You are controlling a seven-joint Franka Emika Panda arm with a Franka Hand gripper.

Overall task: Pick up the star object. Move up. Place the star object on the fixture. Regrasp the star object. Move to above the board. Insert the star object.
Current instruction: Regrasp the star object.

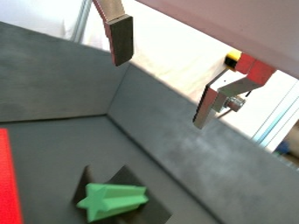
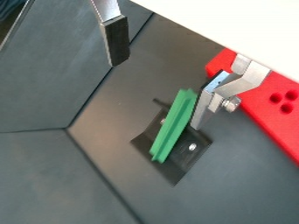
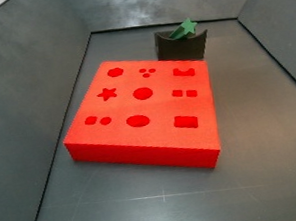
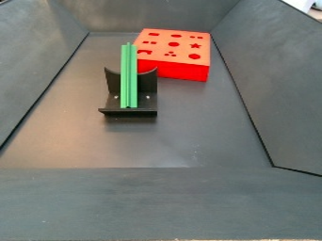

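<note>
Tool [image 2: 166, 73] spread empty above the fixture [image 4: 130, 97]; regrasp needs fingers [image 2: 115, 42] squarely flanking the green star object [image 4: 128, 73] standing in it, beside the board [image 3: 144, 110].

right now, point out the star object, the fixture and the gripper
star object [image 4: 127, 75], side view, middle of its upright shaft
fixture [image 3: 180, 48], side view, its front face
gripper [image 2: 163, 61], wrist view, gap between the open fingers above the star object

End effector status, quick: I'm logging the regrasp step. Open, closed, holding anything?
End effector: open and empty, silver-plate fingers spread wide above the bright green star-section peg, which stands in the dark notched fixture.
</note>
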